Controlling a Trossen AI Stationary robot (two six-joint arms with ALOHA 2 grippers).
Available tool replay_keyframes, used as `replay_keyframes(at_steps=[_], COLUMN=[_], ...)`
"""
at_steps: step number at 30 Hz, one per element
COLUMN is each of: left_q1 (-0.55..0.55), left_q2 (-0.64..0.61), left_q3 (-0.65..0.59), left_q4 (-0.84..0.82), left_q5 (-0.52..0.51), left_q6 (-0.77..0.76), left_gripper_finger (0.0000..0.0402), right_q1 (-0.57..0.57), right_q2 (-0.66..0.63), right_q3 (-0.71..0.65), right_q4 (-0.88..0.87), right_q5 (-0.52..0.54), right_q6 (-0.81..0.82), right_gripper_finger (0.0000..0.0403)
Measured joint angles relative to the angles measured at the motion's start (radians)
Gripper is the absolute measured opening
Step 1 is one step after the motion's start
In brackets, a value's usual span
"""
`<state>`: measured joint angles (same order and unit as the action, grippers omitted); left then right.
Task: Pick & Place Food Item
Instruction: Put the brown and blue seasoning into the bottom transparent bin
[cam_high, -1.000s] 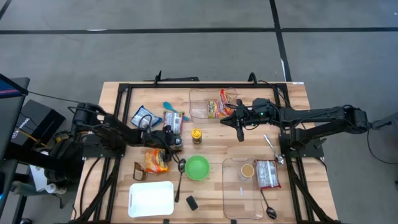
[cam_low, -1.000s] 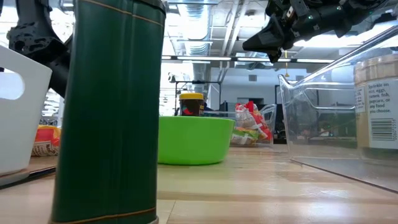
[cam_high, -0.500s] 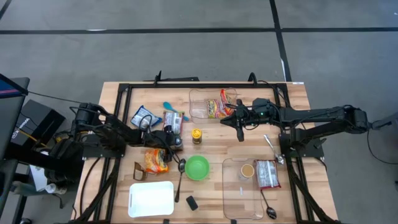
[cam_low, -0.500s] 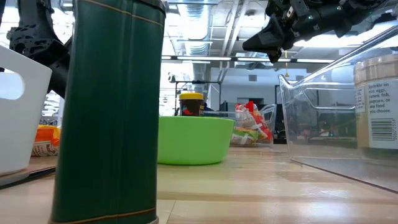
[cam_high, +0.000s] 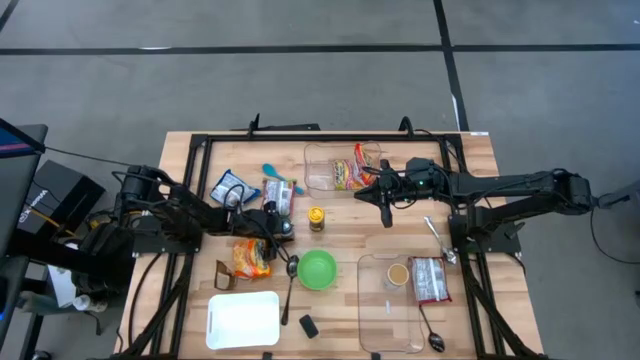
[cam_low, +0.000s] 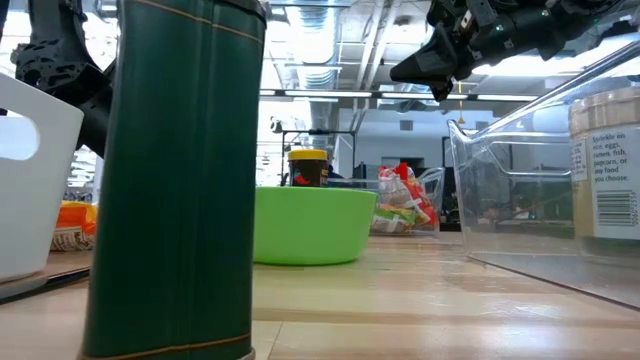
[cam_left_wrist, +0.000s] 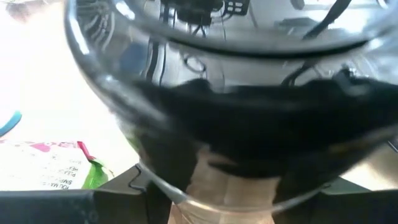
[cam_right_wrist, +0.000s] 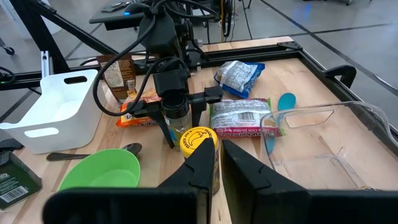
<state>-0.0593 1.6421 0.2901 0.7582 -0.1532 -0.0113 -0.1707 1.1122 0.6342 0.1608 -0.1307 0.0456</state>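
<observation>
- Nothing on the table has visibly shifted since a second ago, and both arms sit where they were.
- At the left, the white bin (cam_high: 243, 320) stands at the near edge, with an orange snack packet (cam_high: 252, 257) just behind it.
- Left gripper (cam_high: 279, 226) is low at the table's middle, its fingers (cam_right_wrist: 166, 129) straddling the glass jar (cam_right_wrist: 177, 117); I cannot tell whether they press on it.
- The jar stands upright on the wood, beside a yellow-lidded jar (cam_high: 316, 217).
- The green bowl (cam_high: 317, 269) sits near it.
- Right gripper (cam_high: 386, 216) hangs above the table with its fingers closed and empty, near the clear tub (cam_high: 318, 178).
</observation>
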Motion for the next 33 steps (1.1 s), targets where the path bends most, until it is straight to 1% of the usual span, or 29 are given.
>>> replay_keyframes(at_steps=[6,15,20,23,26,33], left_q1=[0.0,0.0,0.0,0.0,0.0,0.0], left_q2=[0.0,0.0,-0.006,-0.048,-0.118,-0.328], left_q3=[0.0,0.0,0.0,0.001,0.001,0.0], left_q4=[0.001,0.012,0.045,0.045,0.031,0.009], left_q5=[0.0,-0.004,-0.004,-0.005,-0.005,-0.004], left_q6=[0.0,0.0,0.0,0.0,0.0,-0.001], left_gripper_finger=[0.0192,0.0188,0.0184,0.0185,0.0184,0.0188], right_q1=[0.0,0.0,0.0,0.0,0.0,0.0], right_q2=[0.0,0.0,0.0,0.0,0.0,0.0], right_q3=[0.0,0.0,0.0,0.0,0.0,0.0], right_q4=[0.0,0.001,0.002,0.003,0.005,0.005], right_q5=[0.0,0.0,0.0,0.0,0.0,0.0], right_q6=[0.032,0.034,0.034,0.034,0.034,0.037], right_gripper_finger=[0.0024,0.0024,0.0024,0.0024,0.0024,0.0024])
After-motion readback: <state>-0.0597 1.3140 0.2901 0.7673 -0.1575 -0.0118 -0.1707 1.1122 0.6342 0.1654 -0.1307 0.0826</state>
